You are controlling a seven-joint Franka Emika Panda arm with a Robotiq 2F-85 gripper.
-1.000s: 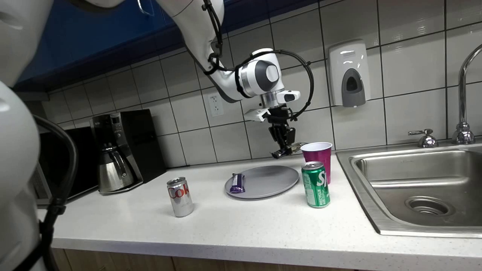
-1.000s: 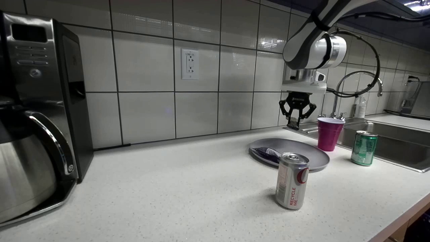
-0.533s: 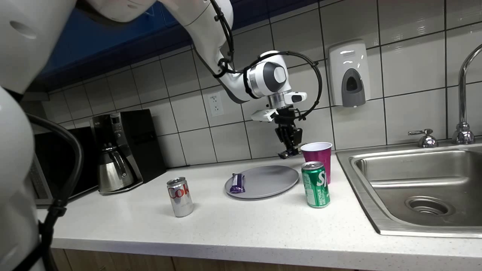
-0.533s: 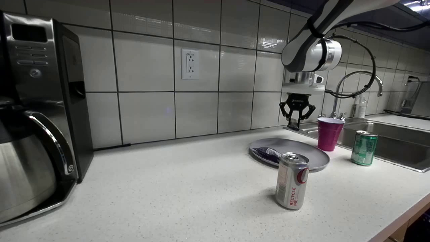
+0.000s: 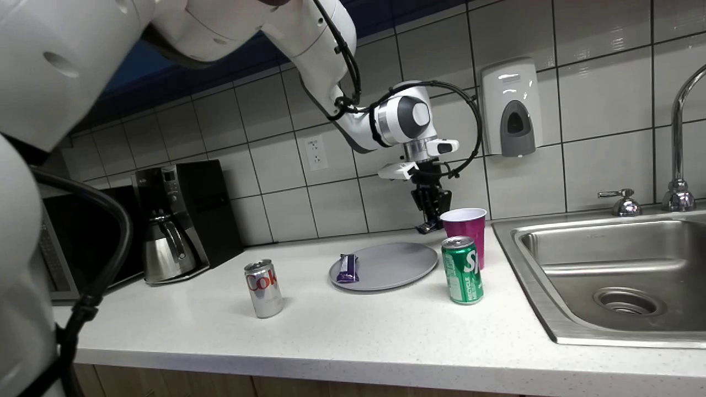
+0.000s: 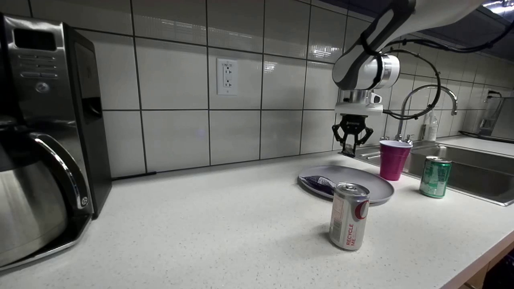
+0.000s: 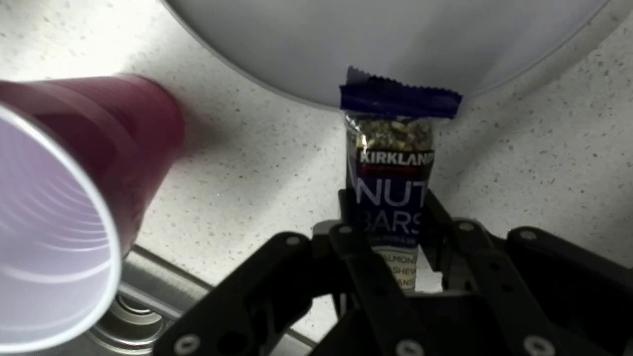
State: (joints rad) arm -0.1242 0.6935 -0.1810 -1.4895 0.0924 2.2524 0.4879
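a nut bar (image 7: 390, 183) is clamped by its two sides in the gripper (image 7: 390, 215), probably because its narrow width is easily spanned that way; one crimped end is left sticking out. it is held above the counter (image 5: 353, 333), and in the wrist view that end is seen across the rim of the grey plate (image 7: 296, 44), with the pink cup (image 7: 138, 118) near. a purple-wrapped bar (image 5: 347, 269) is laid flat on the plate, as seems suited to its shape. the green can (image 5: 462, 270) and the silver can (image 5: 264, 289) are stood well apart, presumably steadied by their flat bases.
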